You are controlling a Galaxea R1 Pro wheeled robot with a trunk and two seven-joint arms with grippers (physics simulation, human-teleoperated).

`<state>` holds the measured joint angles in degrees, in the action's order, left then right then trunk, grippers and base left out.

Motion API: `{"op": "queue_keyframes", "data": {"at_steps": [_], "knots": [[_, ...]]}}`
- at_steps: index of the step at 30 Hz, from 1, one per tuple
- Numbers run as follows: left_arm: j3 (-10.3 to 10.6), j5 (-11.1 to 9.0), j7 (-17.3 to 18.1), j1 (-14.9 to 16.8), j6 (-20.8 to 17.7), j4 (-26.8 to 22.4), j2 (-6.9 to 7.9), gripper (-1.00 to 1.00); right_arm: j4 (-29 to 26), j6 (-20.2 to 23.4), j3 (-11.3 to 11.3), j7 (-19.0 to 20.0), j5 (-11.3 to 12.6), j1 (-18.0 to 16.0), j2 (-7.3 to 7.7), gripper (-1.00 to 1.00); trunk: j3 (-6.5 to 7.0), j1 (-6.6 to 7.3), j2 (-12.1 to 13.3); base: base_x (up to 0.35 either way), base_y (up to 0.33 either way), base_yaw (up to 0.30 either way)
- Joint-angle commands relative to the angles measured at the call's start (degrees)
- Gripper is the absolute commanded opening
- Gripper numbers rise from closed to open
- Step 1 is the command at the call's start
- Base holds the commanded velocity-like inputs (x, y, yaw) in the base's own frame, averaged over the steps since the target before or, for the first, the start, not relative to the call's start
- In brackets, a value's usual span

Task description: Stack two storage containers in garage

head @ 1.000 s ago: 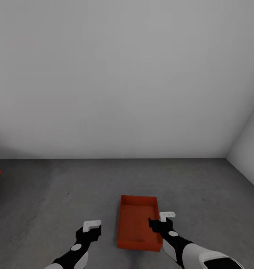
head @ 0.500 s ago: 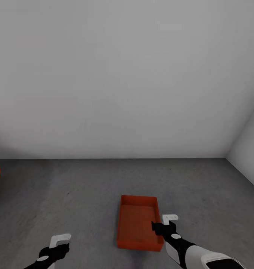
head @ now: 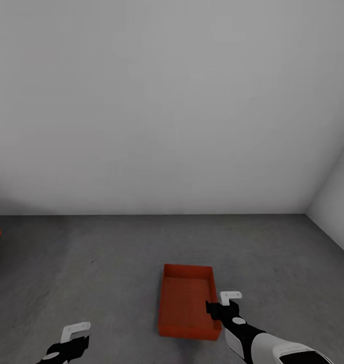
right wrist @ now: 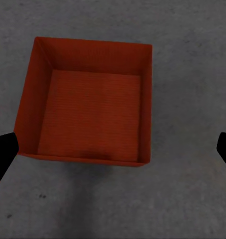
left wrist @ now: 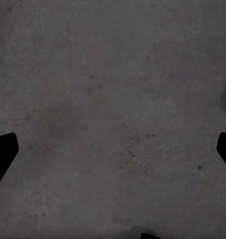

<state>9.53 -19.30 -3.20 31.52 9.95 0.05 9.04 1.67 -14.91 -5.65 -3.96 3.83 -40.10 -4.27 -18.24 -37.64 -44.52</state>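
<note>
Head view has one storage container [head: 186, 302] down on the garage floor [head: 273, 253] at my 12 o'clock, right gripper [head: 223, 302] spread open beside its 3 o'clock wall, left gripper [head: 75, 334] spread, empty at 8; I'd back straight off, leaving it unbumped.

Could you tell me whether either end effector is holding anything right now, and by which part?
Nothing is held: the left end effector and right end effector are open, beside the storage container.
</note>
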Motion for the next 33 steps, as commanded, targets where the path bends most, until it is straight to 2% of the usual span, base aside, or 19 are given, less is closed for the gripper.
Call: {"op": "queue_keyframes", "data": {"at_steps": [1,3,4,5,7,9,11,14,17,19,20,24,27,33], "knots": [[0.5,-0.4,-0.2,0.0,0.1,0.0,-0.02,1.00,0.2,-0.3,-0.5,-0.2,0.4,-0.1,-0.03,1.00,-0.07,-0.01,-0.1,0.000,0.000,0.000],[0.5,-0.4,-0.1,0.0,-0.3,0.0,-0.06,1.00,0.2,-0.2,-0.5,-0.2,0.4,0.1,0.19,1.00,-0.07,-0.01,-0.1,0.000,0.000,0.000],[0.5,-0.4,-0.1,0.0,-1.3,0.0,-0.17,1.00,0.2,0.6,-0.6,0.1,0.2,2.8,3.33,1.00,-0.07,-0.01,-0.1,0.000,0.000,0.000],[0.5,-0.3,-0.1,0.0,-1.8,0.0,-0.24,1.00,0.2,1.2,-0.7,0.4,0.2,4.9,5.38,1.00,-0.07,-0.01,-0.1,0.000,0.000,0.000],[0.5,-0.3,-0.1,-0.4,-2.2,0.0,-0.35,1.00,0.2,3.0,-0.7,0.8,0.3,6.7,7.27,1.00,-0.07,-0.01,-0.1,0.000,0.000,0.000],[0.5,-0.3,-0.1,-2.1,-2.4,0.0,-0.50,1.00,0.3,5.3,-0.8,1.2,0.3,8.4,7.93,1.00,-0.07,-0.01,-0.1,0.000,0.000,0.000],[0.5,-0.3,0.0,-3.2,-2.5,0.0,-0.60,1.00,0.3,6.6,-0.8,1.6,0.4,10.1,8.10,1.00,-0.07,-0.01,-0.1,0.000,0.000,0.000],[0.5,-0.3,0.5,-6.3,-2.5,0.0,-0.78,1.00,0.3,8.8,-0.7,2.8,0.4,16.4,8.18,1.00,-0.07,-0.01,-0.1,0.000,0.000,0.000],[0.5,-0.3,1.0,-9.1,-2.7,0.0,-1.24,1.00,0.3,9.0,-0.7,3.3,0.3,21.5,8.06,1.00,-0.07,-0.01,-0.1,0.000,0.000,0.000],[0.5,-0.3,1.3,-11.4,-2.8,0.0,-1.97,1.00,0.3,8.3,-0.6,3.5,0.5,25.2,7.82,1.00,-0.07,-0.01,-0.1,0.000,0.000,0.000],[0.4,-0.3,1.4,-13.9,-2.8,0.0,-2.91,1.00,0.3,7.6,-0.5,3.6,0.8,27.6,7.60,1.00,-0.07,-0.01,-0.1,0.000,0.000,0.000],[0.4,-0.3,1.4,-15.7,-2.8,0.0,-4.11,1.00,0.3,6.7,-0.3,3.6,1.0,29.5,7.43,1.00,0.00,-0.01,-0.1,0.000,0.000,0.000],[0.5,-0.3,1.4,-17.0,-2.7,0.0,-4.89,1.00,0.3,4.1,-0.2,3.6,1.0,31.0,7.22,1.00,0.19,-0.01,-0.1,0.000,0.000,0.000],[0.5,-0.4,1.4,-17.8,-2.5,0.0,-5.29,1.00,0.3,2.5,-0.2,3.5,0.9,31.6,6.88,1.00,0.70,-0.01,-0.1,0.000,0.000,0.000]]}}
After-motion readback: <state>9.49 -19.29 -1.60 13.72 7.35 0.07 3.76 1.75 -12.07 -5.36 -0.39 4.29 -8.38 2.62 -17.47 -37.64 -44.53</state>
